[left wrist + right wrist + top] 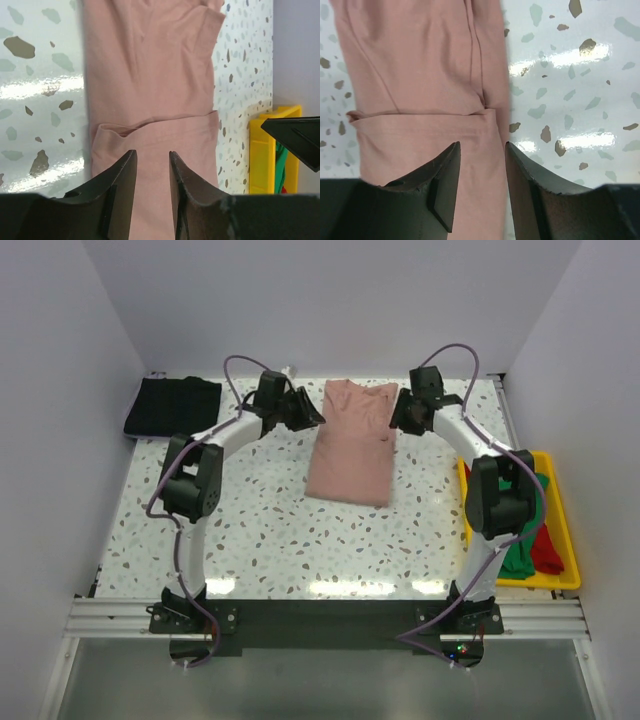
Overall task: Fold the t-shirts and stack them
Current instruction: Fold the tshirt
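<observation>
Pink cloth shirt point(350, 440), folded narrow, lies at far middle of worktop point(270, 540). Soft, light, limp; likely sags and unfolds if lifted by one layer. Best hold, by judgement: pinch all layers at both side edges. Left hand point(305, 412) and right hand point(400, 415) flank it, jaws apart, empty. Black shirt point(172, 405) folded at far left corner.

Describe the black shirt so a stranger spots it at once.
Find the far left corner of the speckled table. The black shirt lies there. It is the only dark one: the pink shirt lies mid-table, the rest in the yellow bin.
</observation>
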You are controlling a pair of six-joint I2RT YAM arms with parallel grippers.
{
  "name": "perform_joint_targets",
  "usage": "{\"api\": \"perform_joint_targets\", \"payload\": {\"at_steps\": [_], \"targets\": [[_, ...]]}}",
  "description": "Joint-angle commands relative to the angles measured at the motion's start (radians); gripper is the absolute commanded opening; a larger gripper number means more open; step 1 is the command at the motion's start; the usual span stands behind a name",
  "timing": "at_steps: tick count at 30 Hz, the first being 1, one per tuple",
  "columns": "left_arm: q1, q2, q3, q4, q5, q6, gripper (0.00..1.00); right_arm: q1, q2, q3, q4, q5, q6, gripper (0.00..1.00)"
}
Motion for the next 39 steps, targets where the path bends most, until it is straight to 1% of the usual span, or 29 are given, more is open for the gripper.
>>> {"api": "perform_joint_targets", "payload": {"at_steps": [1, 5, 9, 15, 17, 20, 22, 25, 27, 30, 32, 39], "targets": [[-0.001, -0.07, 0.01, 0.027, 0.001, 0.037, 0.36, 0.023, -0.08, -0.018, 0.017, -0.013, 0.02, 0.45], [-0.04, -0.046, 0.012, 0.018, -0.008, 0.046, 0.33, 0.095, -0.052, -0.004, 0.018, 0.013, 0.018, 0.45], [-0.073, 0.005, 0.029, 0.019, -0.019, 0.046, 0.29, 0.123, 0.017, 0.025, 0.031, 0.015, 0.014, 0.44], [-0.084, 0.094, 0.055, 0.044, -0.02, 0.042, 0.29, 0.13, 0.168, 0.079, 0.051, 0.03, -0.008, 0.46], [-0.084, 0.135, 0.053, 0.047, -0.031, 0.031, 0.29, 0.134, 0.199, 0.089, 0.043, 0.038, -0.011, 0.48], [-0.086, 0.149, 0.021, 0.067, -0.054, 0.009, 0.29, 0.146, 0.227, 0.076, 0.046, 0.051, -0.017, 0.5], [-0.086, 0.132, -0.049, 0.082, -0.092, -0.023, 0.28, 0.163, 0.229, 0.057, 0.046, 0.073, -0.026, 0.51], [-0.087, 0.068, -0.15, 0.081, -0.169, -0.067, 0.28, 0.179, 0.23, 0.039, 0.031, 0.082, -0.031, 0.51], [-0.087, 0.01, -0.224, 0.079, -0.234, -0.086, 0.28, 0.192, 0.223, 0.025, 0.026, 0.088, -0.032, 0.51], [-0.087, -0.075, -0.322, 0.081, -0.29, -0.121, 0.28, 0.224, 0.193, -0.027, 0.035, 0.09, -0.029, 0.51], [-0.087, -0.131, -0.368, 0.082, -0.302, -0.136, 0.27, 0.251, 0.174, -0.073, 0.049, 0.085, -0.019, 0.51], [-0.106, -0.303, -0.638, 0.162, -0.327, -0.169, 0.27, 0.336, 0.059, -0.217, 0.101, 0.048, 0.028, 0.51]]}}
